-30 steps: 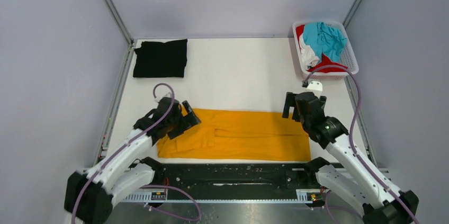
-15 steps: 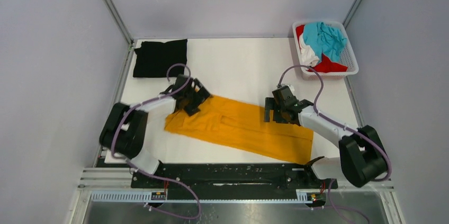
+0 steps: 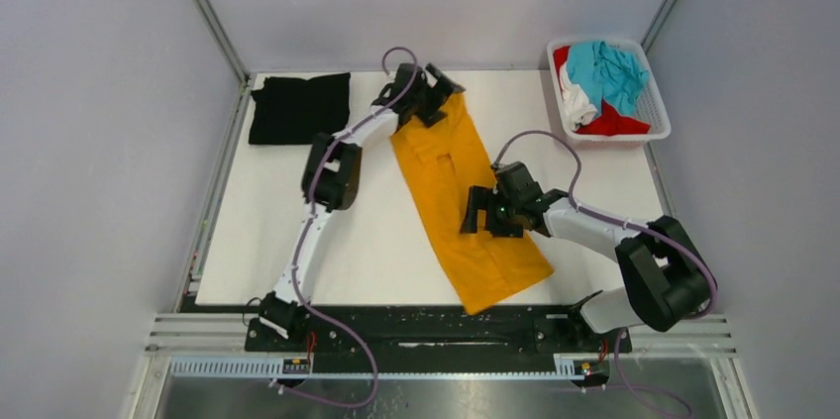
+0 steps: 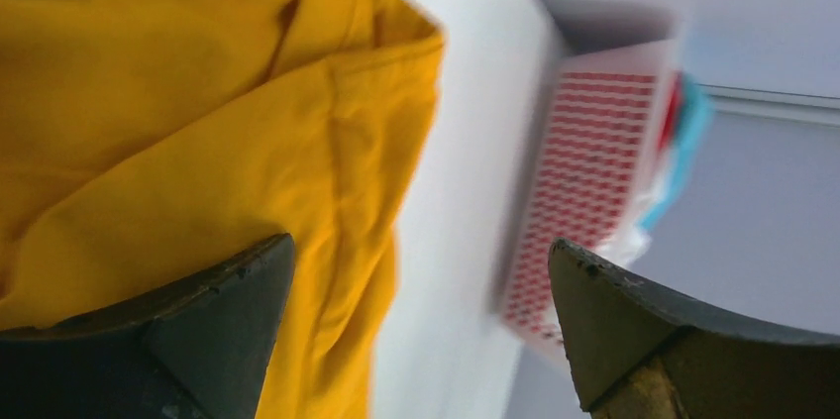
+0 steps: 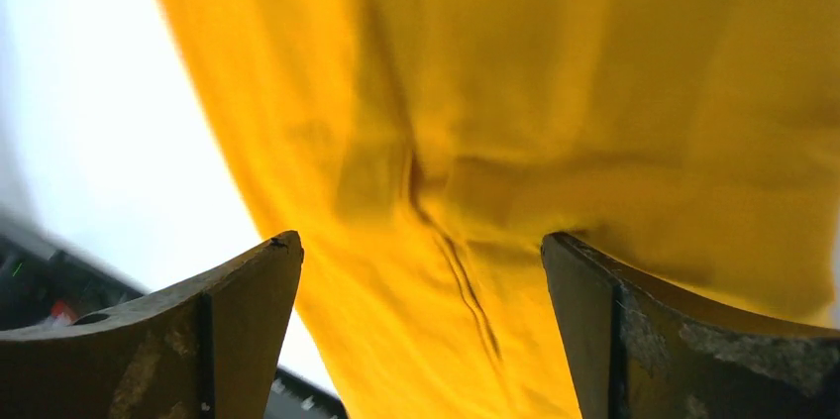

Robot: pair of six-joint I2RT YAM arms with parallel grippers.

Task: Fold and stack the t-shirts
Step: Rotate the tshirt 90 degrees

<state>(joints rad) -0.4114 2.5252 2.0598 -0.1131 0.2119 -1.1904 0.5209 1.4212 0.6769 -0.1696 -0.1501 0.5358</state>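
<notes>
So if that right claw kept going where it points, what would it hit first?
Probably the orange-yellow t-shirt: the right gripper, open, looks straight onto its cloth, though how near it lies is unclear.

Top external view: fixed above and behind the arm bases, facing down and forward, far enough back to take in the whole white table. Left wrist view: close over the large orange-yellow cloth t-shirt, which lies beneath one jaw. The white slotted plastic basket is blurred beyond the gap between the jaws. Right wrist view: equally close, with the shirt spanning the space between both jaws. All three views share the shirt.
</notes>
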